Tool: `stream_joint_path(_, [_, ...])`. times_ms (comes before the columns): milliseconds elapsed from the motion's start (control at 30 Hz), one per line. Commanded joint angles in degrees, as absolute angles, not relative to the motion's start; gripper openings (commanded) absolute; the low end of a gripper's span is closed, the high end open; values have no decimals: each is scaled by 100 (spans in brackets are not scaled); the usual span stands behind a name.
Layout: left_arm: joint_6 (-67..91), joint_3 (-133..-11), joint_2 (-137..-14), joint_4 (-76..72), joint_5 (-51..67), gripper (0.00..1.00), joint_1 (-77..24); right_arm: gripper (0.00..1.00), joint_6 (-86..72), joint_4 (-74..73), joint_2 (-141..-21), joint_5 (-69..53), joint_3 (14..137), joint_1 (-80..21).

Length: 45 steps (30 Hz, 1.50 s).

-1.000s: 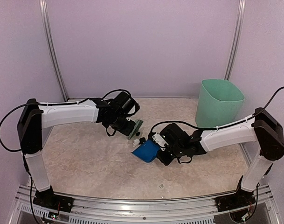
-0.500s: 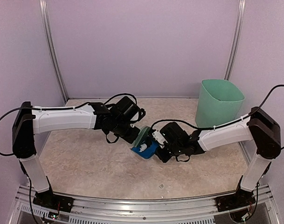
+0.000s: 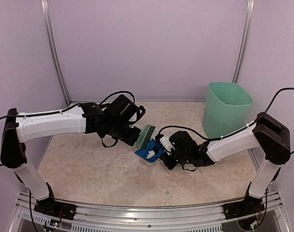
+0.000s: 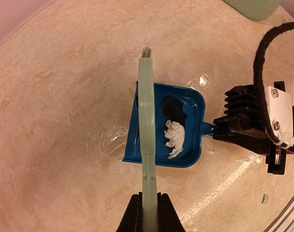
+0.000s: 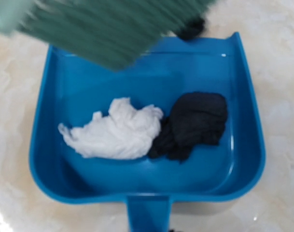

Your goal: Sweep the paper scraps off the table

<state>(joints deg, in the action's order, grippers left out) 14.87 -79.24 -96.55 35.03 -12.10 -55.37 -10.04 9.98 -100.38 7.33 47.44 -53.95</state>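
Brush (image 4: 147, 121) now overhangs dustpan (image 4: 192, 104) holding paper scraps (image 4: 175, 137), ahead of left fingers (image 4: 131, 220).

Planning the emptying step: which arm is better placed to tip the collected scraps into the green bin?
Probably the right: its claw holds the blue dustpan with a white scrap and a black scrap inside, and the bin stands on its side.
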Motion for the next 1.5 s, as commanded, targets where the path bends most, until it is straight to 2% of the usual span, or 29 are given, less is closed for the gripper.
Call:
stream_joint_path(0, [1713,-7816,-9102,3620,-1498,0,-5566,0,-991,1099,-10186,1054,4351,-5335])
stream_joint_path(300, [1682,-7533,-8724,3421,-990,0,-5598,0,-873,2330,-10258,1144,3924,-5346])
stream_joint_path(500, [1913,-7438,-8474,3309,-1607,0,-5541,0,-781,2882,-10310,1320,3711,-5344])
stream_joint_path(767, [2257,-6799,-7510,2975,-2509,0,-5217,0,-841,3015,-10160,1337,3803,-5346])
stream_joint_path(1167, [2570,-5304,-6112,2170,-2801,0,-4448,0,-1080,2455,-9595,1263,4337,-5344])
stream_joint_path(1467, [2560,-4902,-5990,1872,-2893,0,-4379,0,-1378,1666,-9100,1291,4937,-5242])
